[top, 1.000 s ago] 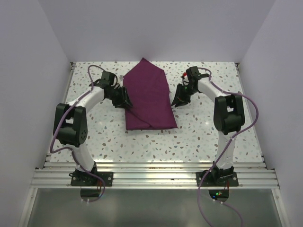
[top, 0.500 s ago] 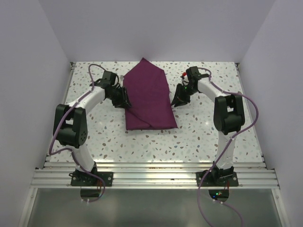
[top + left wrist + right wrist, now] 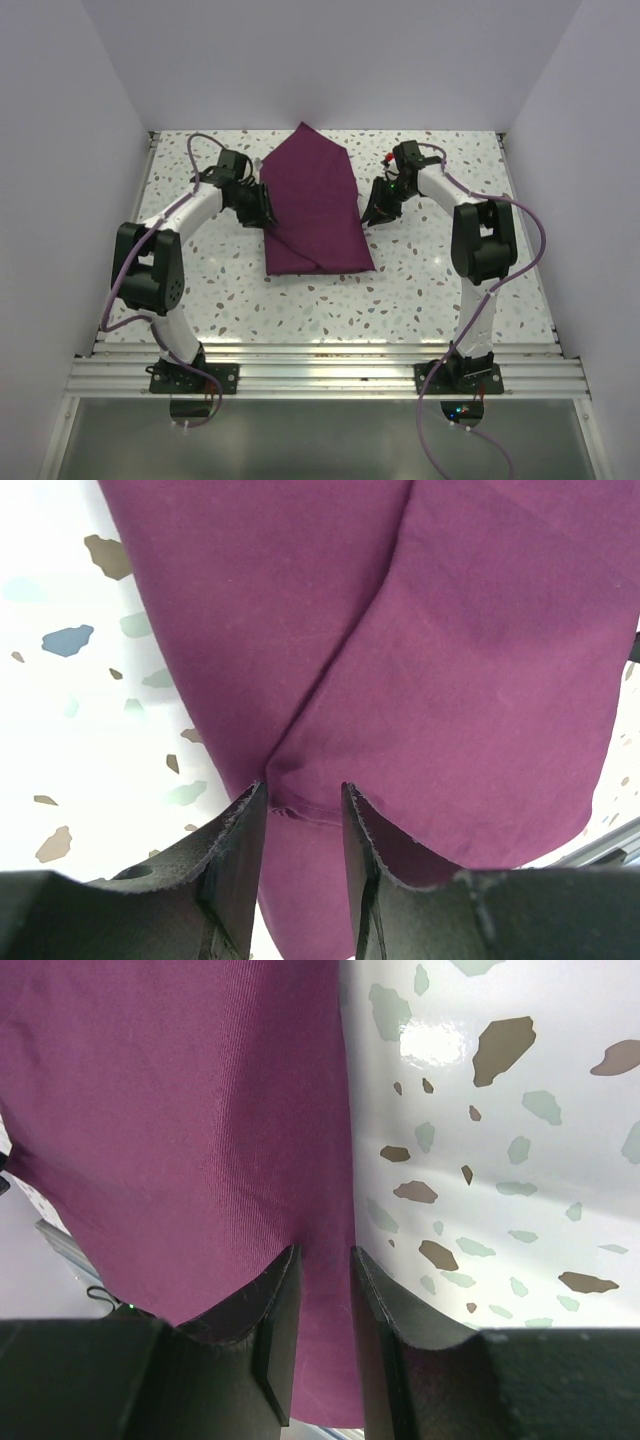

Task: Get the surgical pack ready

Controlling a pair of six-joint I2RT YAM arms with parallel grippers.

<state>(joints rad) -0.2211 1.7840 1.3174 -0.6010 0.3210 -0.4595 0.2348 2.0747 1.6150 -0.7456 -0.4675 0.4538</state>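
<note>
The surgical pack shows as a plum-purple cloth (image 3: 312, 205), folded into a long shape at mid-table with a pointed far end. My left gripper (image 3: 264, 208) is at the cloth's left edge. In the left wrist view its jaws (image 3: 303, 788) stand a little apart over the cloth (image 3: 450, 680), with a folded hem running across the gap. My right gripper (image 3: 372, 212) is at the right edge. In the right wrist view that gripper (image 3: 323, 1252) is open and straddles the border of the cloth (image 3: 170, 1110): one finger is over fabric, the other beside the bare table.
The speckled white tabletop (image 3: 440, 280) is walled by pale panels on the left, back and right. A metal rail (image 3: 320, 365) runs along the near edge, where both arm bases are bolted. Purple cables loop off each arm.
The left gripper is still at the cloth's left edge and its jaws have narrowed a little. The right arm and the cloth look unchanged.
</note>
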